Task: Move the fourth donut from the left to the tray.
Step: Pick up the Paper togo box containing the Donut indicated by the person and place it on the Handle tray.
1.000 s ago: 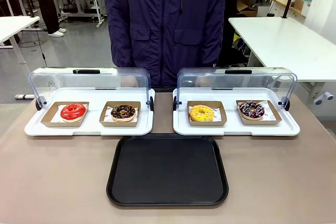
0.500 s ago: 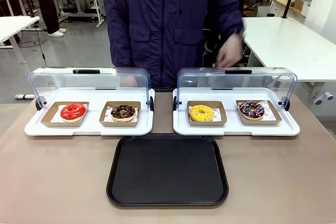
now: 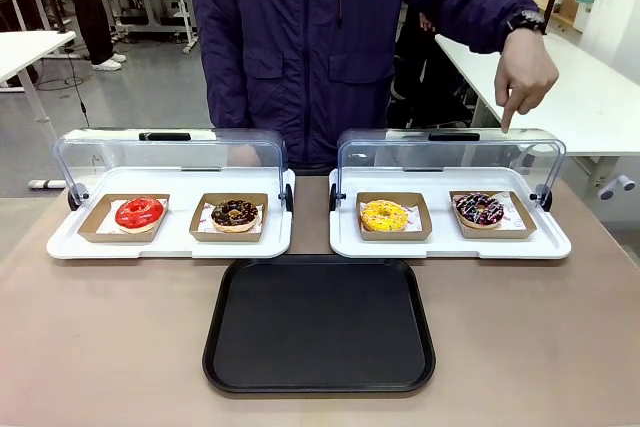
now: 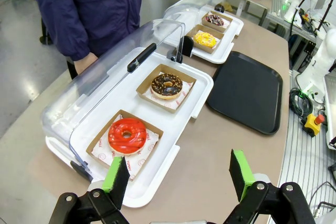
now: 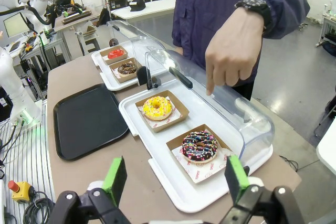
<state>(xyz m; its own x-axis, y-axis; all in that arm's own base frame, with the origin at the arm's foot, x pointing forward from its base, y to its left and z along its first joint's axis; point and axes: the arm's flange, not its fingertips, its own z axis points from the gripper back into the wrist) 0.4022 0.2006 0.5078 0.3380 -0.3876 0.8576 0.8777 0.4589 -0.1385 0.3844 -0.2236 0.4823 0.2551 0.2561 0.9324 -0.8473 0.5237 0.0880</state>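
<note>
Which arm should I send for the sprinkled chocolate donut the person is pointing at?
Right. In the right wrist view the sprinkled chocolate donut lies just ahead of the open right gripper. From the left gripper, also open, it sits far off in the farther white tray.

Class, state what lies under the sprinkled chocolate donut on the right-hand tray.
A paper liner in a brown cardboard holder on the white tray; the donut covers the liner's middle.

Four donuts: one red donut, one crumb-topped chocolate donut, one yellow donut, one sprinkled chocolate donut. Four cardboard holders. Two white trays. Two clear domed lids. One black tray. One pointing hand.
</note>
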